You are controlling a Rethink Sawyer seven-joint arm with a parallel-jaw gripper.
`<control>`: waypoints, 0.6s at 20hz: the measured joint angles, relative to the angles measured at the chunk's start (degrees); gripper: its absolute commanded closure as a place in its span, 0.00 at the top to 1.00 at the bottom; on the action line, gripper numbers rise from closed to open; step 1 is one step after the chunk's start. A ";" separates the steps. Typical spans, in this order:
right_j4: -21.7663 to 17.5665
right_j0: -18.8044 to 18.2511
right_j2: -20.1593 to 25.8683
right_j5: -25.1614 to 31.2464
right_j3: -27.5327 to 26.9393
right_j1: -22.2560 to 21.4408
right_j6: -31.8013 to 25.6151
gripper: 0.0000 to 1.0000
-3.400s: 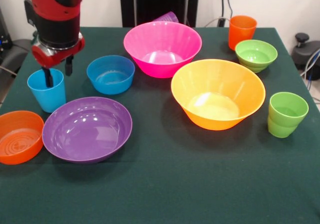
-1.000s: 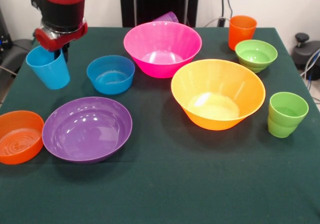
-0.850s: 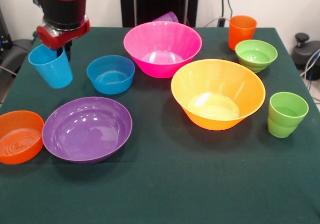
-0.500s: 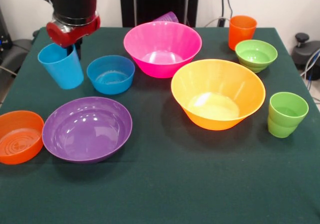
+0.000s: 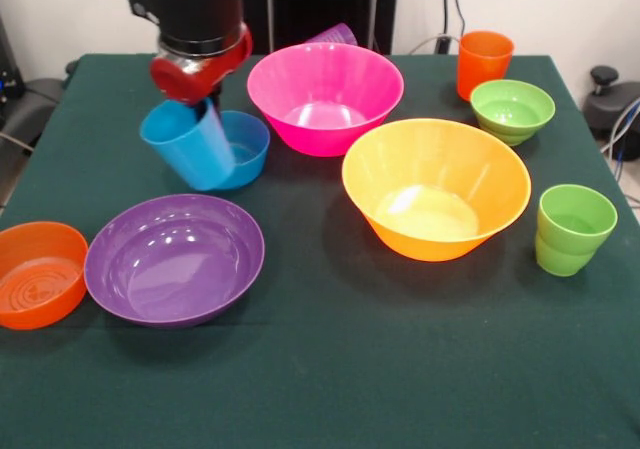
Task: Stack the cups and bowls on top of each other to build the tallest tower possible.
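My gripper (image 5: pixel 200 104) is shut on the rim of the sky blue cup (image 5: pixel 190 147), which hangs tilted in the air in front of the small blue bowl (image 5: pixel 245 147). The purple bowl (image 5: pixel 175 259) lies below it, the small orange bowl (image 5: pixel 38 274) at the left edge. The large pink bowl (image 5: pixel 325 94) and the yellow-orange bowl (image 5: pixel 436 187) stand in the middle. Behind the pink bowl, part of the purple cup (image 5: pixel 334 35) shows. The orange cup (image 5: pixel 484 62), the small green bowl (image 5: pixel 512 110) and the green cup (image 5: pixel 573 229) are on the right.
The dark green table (image 5: pixel 380 369) ends at the picture's bottom and at both sides. A black stand (image 5: pixel 300 4) rises behind the table's far edge.
The gripper took hold of the blue cup, lifted it off the table at the left, and carried it rightward; the cup now hangs tilted in front of the blue bowl.
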 measured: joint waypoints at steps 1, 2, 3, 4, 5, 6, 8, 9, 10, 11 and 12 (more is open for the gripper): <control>0.00 -0.40 0.92 0.63 0.19 0.04 -0.77 0.00; 0.00 -0.94 2.17 1.67 0.41 0.08 -1.99 0.00; -0.05 -1.66 3.96 3.35 0.60 0.19 -4.16 0.00; -0.20 -2.02 5.08 4.58 0.62 0.26 -5.86 0.00; -0.71 -2.31 6.45 6.10 0.60 0.31 -8.34 0.00; -1.30 -2.44 7.51 7.40 0.55 0.32 -10.59 0.00; -3.54 -2.55 11.28 11.95 0.07 0.51 -20.15 0.00; -3.97 -2.55 12.12 12.91 -0.17 0.68 -22.48 0.00; -4.73 -2.52 13.74 14.81 -0.84 1.23 -27.37 0.00; -5.20 -2.51 14.84 16.01 -1.37 1.69 -30.80 0.00; -5.78 -2.50 16.16 17.46 -2.09 2.30 -35.22 0.00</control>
